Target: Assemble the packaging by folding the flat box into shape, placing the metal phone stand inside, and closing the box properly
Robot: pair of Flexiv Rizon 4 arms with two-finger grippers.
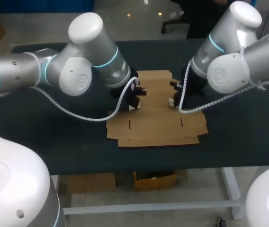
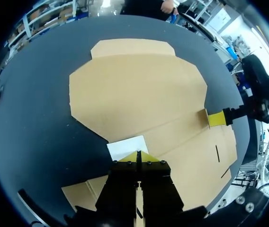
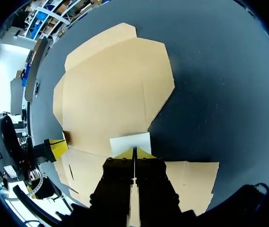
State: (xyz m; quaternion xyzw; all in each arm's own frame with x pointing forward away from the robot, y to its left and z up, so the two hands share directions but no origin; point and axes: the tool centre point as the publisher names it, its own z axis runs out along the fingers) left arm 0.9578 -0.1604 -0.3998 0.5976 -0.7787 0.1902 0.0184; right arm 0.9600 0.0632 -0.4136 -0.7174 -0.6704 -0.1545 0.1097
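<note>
A flat brown cardboard box blank (image 1: 156,120) lies unfolded on the dark table's middle. My left gripper (image 1: 134,98) is at the blank's left edge, my right gripper (image 1: 174,96) at its right edge, facing each other. In the left wrist view the left gripper (image 2: 138,156) is shut, its yellow tips meeting at a small white patch (image 2: 126,146) on the cardboard (image 2: 139,90). The right gripper (image 3: 134,152) is likewise shut at a white patch (image 3: 130,141) on the cardboard (image 3: 115,85). Nothing is held between either pair of fingers. No metal phone stand shows in any view.
The dark table (image 1: 54,142) extends bare to both sides of the blank. The blank's front flaps stop well short of the table's front edge (image 1: 163,163). White coiled cables (image 1: 77,113) hang from both arms just above the surface.
</note>
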